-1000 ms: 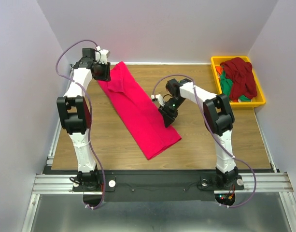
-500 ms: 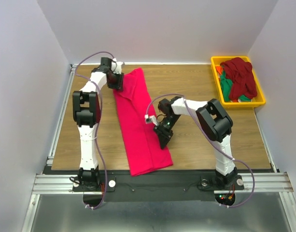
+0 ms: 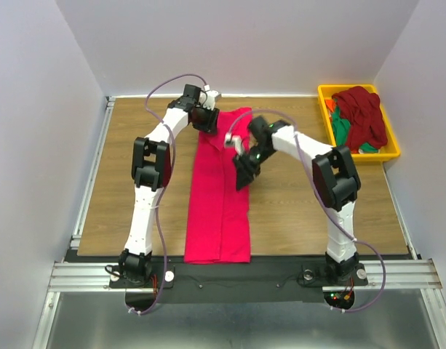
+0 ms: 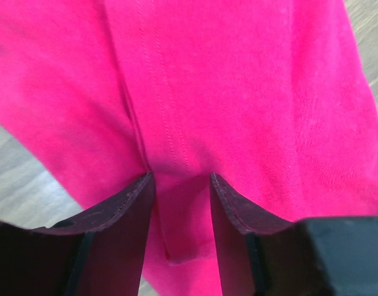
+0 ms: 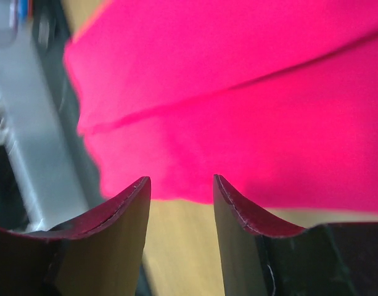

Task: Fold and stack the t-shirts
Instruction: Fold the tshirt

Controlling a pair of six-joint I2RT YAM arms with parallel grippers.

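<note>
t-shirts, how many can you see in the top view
4: a crimson-pink shirt flat on the table; maroon shirt, green shirt and orange shirt heaped in the yellow tray. More may hide underneath.

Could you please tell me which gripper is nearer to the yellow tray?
Right. The right gripper is over the pink shirt, left of the yellow tray; the left gripper is farther left, at the shirt's far end.

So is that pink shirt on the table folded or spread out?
Folded, partly: the pink shirt lies as a long narrow strip, an overlapping edge running down its length.
</note>
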